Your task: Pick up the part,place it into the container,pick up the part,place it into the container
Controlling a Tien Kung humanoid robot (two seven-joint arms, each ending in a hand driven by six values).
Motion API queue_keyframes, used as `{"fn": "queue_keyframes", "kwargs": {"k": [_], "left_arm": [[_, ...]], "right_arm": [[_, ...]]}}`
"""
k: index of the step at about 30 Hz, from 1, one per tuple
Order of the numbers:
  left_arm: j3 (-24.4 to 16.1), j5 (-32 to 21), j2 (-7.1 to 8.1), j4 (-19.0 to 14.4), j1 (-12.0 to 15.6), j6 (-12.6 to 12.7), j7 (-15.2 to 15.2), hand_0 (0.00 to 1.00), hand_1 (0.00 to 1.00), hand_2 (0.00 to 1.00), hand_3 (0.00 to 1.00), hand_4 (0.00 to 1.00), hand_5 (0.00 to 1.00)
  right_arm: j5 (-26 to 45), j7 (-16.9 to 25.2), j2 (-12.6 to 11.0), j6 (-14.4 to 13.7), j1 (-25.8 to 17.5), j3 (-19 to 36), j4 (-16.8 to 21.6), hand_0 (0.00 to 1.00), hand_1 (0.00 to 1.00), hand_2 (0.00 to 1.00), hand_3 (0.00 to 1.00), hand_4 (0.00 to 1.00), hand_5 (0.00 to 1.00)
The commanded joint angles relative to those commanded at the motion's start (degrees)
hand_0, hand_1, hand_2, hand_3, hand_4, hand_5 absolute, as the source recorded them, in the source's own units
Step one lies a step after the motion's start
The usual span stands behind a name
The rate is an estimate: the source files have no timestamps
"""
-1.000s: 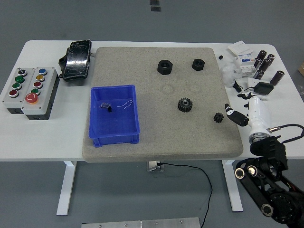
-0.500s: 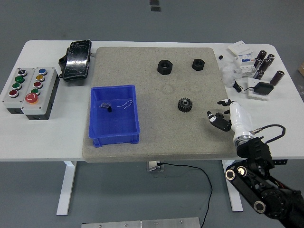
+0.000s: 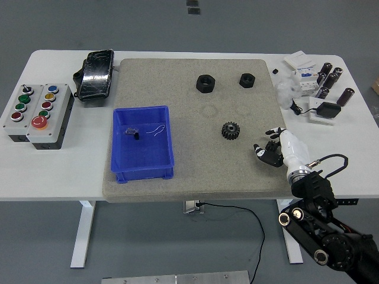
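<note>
Small gear [image 3: 267, 155] apparently between right hand [image 3: 278, 149] fingers [image 3: 261, 150], mostly visible.

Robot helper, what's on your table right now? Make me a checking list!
Surface: white table with a grey mat.
Job's things: blue bin; large gear; two black nuts; small gear visible between the right hand's fingers.
Clutter: button boxes, black pouch, cylinders and small boxes.
Hands: right hand over the small gear's spot, grasp unclear; left nothing seen.
Cables: black cord under the table.
Surroundings: grey floor.
</note>
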Motion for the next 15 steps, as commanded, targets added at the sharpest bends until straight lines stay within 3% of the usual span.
{"fn": "queue_keyframes", "kwargs": {"k": [1, 6, 7, 12, 13, 15], "left_arm": [[-0.02, 0.02, -0.01, 0.00, 0.01, 0.00, 0.01, 0.663, 0.630, 0.572, 0.614, 0.691, 0.348], [-0.13, 0.11, 0.01, 0.00, 0.02, -0.01, 0.02, 0.663, 0.630, 0.572, 0.614, 0.691, 0.348], [-0.15, 0.14, 0.01, 0.00, 0.01, -0.01, 0.02, 0.663, 0.628, 0.572, 0.614, 0.691, 0.348], [-0.19, 0.18, 0.01, 0.00, -0.05, -0.02, -0.03, 0.663, 0.628, 0.572, 0.614, 0.691, 0.348], [-0.17, 0.17, 0.02, 0.00, -0.06, -0.02, -0.05, 0.663, 0.628, 0.573, 0.615, 0.690, 0.347], [-0.23, 0.21, 0.01, 0.00, -0.05, 0.00, -0.07, 0.663, 0.628, 0.573, 0.615, 0.690, 0.347]], "right_arm": [[-0.02, -0.03, -0.06, 0.06, -0.01, -0.04, -0.09, 0.377, 0.586, 0.641, 0.684, 0.440, 0.193], [-0.49, -0.27, -0.17, 0.15, -0.03, -0.23, -0.39, 0.377, 0.586, 0.641, 0.684, 0.440, 0.193], [-0.60, -0.33, -0.15, 0.15, -0.01, -0.25, -0.44, 0.402, 0.577, 0.621, 0.650, 0.221, 0.128], [-1.15, -0.68, -0.10, 0.09, 0.07, -0.47, -0.69, 0.402, 0.577, 0.621, 0.650, 0.221, 0.128], [-1.30, -0.76, -0.12, 0.03, 0.06, -0.53, -0.72, 0.433, 0.570, 0.594, 0.586, 0.002, 0.002], [-1.83, -1.10, -0.17, -0.08, 0.05, -0.70, -0.75, 0.433, 0.570, 0.594, 0.586, 0.002, 0.002]]}}
